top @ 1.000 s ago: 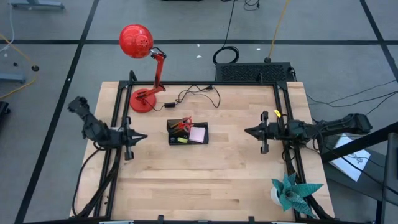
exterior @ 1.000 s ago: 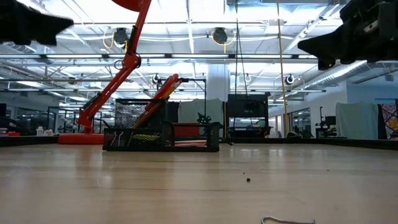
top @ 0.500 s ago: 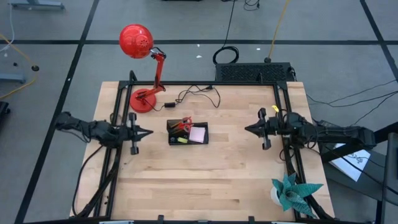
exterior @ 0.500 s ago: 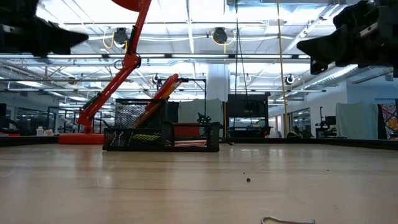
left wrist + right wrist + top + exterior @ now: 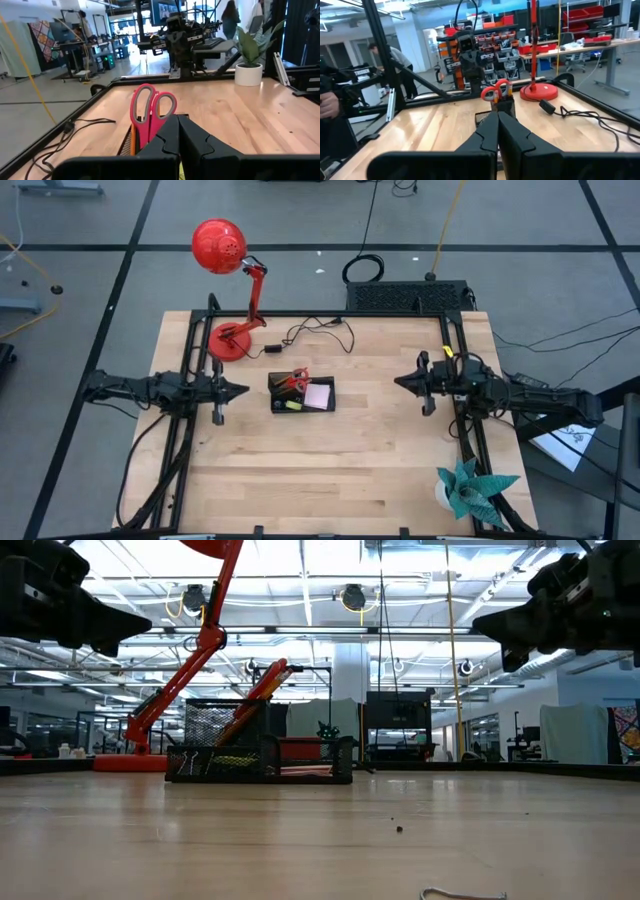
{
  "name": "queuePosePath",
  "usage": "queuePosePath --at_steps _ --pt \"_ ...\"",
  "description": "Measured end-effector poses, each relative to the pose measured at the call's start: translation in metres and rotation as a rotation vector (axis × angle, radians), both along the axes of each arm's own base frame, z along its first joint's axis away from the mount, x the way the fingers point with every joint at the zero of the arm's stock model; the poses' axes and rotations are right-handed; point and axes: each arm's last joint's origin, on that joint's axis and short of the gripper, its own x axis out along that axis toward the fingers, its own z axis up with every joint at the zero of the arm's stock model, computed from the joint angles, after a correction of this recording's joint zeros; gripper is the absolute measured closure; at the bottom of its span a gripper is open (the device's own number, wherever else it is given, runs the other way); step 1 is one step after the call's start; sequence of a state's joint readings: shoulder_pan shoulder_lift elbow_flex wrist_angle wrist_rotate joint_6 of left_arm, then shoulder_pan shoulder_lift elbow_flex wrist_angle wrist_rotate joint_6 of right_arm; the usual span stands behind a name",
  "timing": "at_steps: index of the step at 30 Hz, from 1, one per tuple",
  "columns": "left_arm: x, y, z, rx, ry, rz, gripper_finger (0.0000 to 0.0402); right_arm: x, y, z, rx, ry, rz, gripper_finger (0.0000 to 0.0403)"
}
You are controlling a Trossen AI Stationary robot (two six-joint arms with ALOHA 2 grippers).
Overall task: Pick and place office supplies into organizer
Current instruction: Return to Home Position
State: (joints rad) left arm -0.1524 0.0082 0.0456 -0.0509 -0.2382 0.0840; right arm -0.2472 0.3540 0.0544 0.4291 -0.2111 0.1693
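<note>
The black organizer (image 5: 301, 394) stands mid-table on its base. Red-handled scissors (image 5: 293, 379) stand upright in its taller compartment (image 5: 150, 112) (image 5: 496, 90), and a pale sticky-note pad (image 5: 319, 395) and a small yellow-green piece (image 5: 293, 406) lie in the low section. My left gripper (image 5: 243, 391) hovers shut, left of the organizer and pointing level at it. My right gripper (image 5: 397, 384) hovers shut to the organizer's right, facing it. In the low view the left gripper (image 5: 130, 622) and the right gripper (image 5: 487, 626) both hang well above the organizer (image 5: 260, 755).
A red desk lamp (image 5: 229, 340) stands at the far left with its cable (image 5: 315, 332) trailing behind the organizer. A teal paper plant (image 5: 470, 488) sits at the near right corner. A black box (image 5: 408, 295) lies beyond the far edge. A thin wire piece (image 5: 462, 893) lies near the front.
Both arms have swung about their bases and now lie nearly level across the table, with their grippers facing the organizer. Both grippers have sunk a little and rolled. The left gripper's tip has shifted slightly toward the organizer. Both have stayed shut.
</note>
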Motion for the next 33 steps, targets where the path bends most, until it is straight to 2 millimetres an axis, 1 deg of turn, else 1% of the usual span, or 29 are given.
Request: queuePosePath --at_steps 12,22,33 --pt "0.0 0.0001 -0.0002 0.007 0.003 0.001 0.04 -0.0011 0.0004 -0.0005 -0.02 0.005 -0.019 0.0403" --pt "0.0 0.0002 -0.0002 0.012 0.003 0.006 0.0375 -0.0011 0.0004 -0.0005 -0.054 0.007 -0.023 0.0403" --pt "0.0 0.0002 0.0 -0.011 -0.001 0.006 0.0397 -0.0011 0.0003 -0.0005 -0.054 0.007 -0.023 0.0403"
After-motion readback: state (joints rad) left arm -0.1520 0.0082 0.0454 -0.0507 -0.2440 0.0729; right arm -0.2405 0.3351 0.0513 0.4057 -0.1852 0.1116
